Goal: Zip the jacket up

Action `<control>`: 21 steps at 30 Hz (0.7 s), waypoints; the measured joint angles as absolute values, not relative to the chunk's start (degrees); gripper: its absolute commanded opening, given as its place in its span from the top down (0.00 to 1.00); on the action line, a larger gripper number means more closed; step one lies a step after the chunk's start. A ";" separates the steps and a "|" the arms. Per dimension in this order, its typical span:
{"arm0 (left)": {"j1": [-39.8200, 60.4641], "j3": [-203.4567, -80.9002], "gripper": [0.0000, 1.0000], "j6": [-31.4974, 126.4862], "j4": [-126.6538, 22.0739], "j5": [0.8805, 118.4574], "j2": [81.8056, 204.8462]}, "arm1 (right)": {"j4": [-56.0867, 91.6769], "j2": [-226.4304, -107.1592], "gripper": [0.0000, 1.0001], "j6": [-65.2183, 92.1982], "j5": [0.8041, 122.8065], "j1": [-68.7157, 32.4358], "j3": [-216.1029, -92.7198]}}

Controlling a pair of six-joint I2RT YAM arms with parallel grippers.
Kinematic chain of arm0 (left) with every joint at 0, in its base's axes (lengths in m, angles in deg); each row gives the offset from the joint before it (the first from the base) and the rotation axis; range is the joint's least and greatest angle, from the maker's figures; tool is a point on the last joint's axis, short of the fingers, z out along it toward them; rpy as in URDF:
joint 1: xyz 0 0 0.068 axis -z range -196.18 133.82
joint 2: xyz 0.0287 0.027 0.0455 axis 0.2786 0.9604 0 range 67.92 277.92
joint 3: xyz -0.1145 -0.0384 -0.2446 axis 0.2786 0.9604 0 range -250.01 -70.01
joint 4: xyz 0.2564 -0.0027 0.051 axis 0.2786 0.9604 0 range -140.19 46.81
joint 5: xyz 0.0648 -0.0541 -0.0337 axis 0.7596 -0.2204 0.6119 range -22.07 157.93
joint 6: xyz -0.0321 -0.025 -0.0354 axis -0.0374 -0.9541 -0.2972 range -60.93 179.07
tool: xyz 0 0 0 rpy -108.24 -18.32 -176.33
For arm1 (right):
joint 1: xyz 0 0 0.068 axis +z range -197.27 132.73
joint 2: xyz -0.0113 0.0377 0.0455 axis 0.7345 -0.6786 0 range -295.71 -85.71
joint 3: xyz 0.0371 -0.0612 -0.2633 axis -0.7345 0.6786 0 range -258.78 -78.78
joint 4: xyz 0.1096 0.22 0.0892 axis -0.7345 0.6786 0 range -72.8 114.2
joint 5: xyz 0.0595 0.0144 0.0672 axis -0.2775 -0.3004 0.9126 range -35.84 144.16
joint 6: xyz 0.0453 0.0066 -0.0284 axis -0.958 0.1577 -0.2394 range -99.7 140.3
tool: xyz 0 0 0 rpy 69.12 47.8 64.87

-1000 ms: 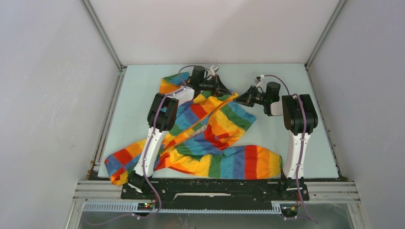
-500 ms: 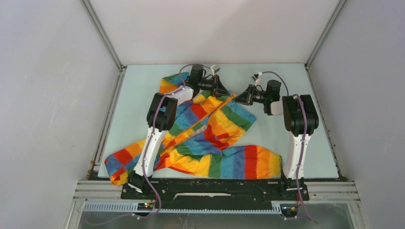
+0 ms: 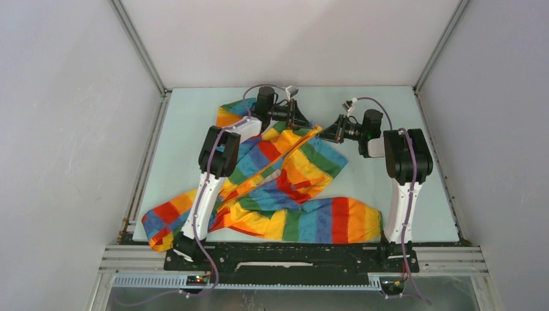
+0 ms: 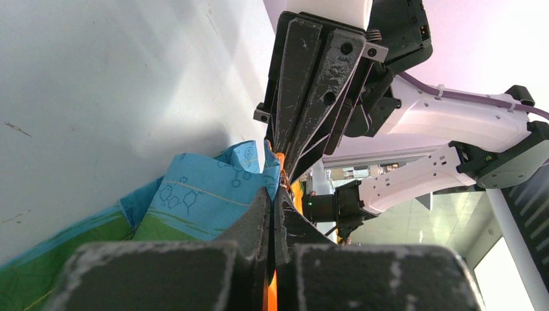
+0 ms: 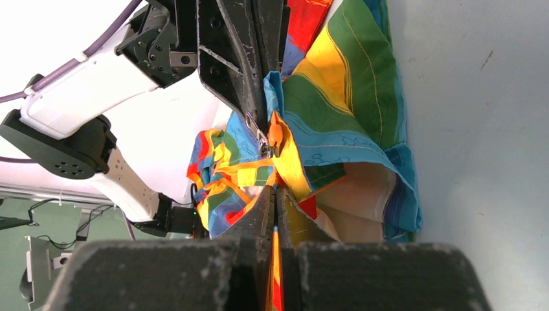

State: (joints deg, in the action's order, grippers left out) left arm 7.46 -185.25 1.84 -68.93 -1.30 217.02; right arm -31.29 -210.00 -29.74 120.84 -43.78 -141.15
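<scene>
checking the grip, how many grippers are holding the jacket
2: left gripper and right gripper, both shut on the jacket at its far edge, tips close together.

Enclosure: plain white walls (image 3: pixel 291 39) on three sides, aluminium corner posts (image 3: pixel 137 44). Pale green table (image 3: pixel 178 149) — evenly lit, a few scuff marks.

We record, apart from the work itself:

1. Tabletop (image 3: pixel 388 103): pale blue-green, flat and matte. A few small dark scuffs show on it in the left wrist view.
2. Back panel (image 3: pixel 285 39), left panel (image 3: pixel 65 129) and right panel (image 3: pixel 505 129): plain white, enclosing the tabletop on three sides.
3. Two silver struts (image 3: pixel 139 48), rising along the rear corners.
4. Black mounting plate (image 3: pixel 291 258): lies along the near edge, across silver rails (image 3: pixel 129 258).
5. Grey slotted duct (image 3: pixel 259 282), nearer than the plate.
</scene>
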 measured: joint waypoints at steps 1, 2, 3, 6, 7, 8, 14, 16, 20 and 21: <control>7.46 -185.25 1.00 1.86 -68.93 -1.30 217.02 | -31.51 -210.00 1.00 -29.93 120.84 -43.85 -141.04; 7.46 -185.25 1.00 1.89 -68.93 -1.30 217.02 | -31.79 -210.00 1.00 -30.28 120.84 -43.98 -140.95; 7.46 -185.25 1.00 1.99 -68.88 -1.30 217.02 | -31.92 -210.00 1.00 -30.48 120.84 -44.04 -140.93; 7.46 -185.25 1.00 2.58 -67.66 -1.28 217.02 | -32.71 -210.00 1.00 -30.96 120.86 -44.09 -140.84; 7.46 -185.25 1.00 2.65 -67.33 -1.28 217.02 | -32.91 -210.00 1.00 -31.20 120.86 -44.09 -140.84; 7.46 -185.25 1.00 2.74 -66.79 -1.28 217.02 | -33.04 -210.00 1.00 -31.35 120.86 -44.09 -140.84; 7.46 -185.25 1.00 3.63 -65.72 -1.28 217.02 | -33.28 -210.00 1.00 -31.84 120.86 -44.09 -140.84; 7.46 -185.25 1.00 3.66 -65.72 -1.30 217.02 | -33.61 -210.00 1.00 -32.08 120.88 -44.09 -140.84; 7.48 -185.25 1.00 3.63 -65.72 -1.35 217.02 | -34.37 -210.00 1.00 -32.95 120.88 -44.09 -140.84; 7.48 -185.25 1.00 3.63 -65.72 -1.35 217.02 | -34.39 -210.00 1.00 -33.12 120.88 -44.11 -140.84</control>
State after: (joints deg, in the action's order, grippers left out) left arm 7.48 -185.25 3.63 -65.72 -1.35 217.02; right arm -34.39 -210.00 -33.12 120.88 -44.11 -140.84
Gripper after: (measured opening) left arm 0.012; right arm 0.008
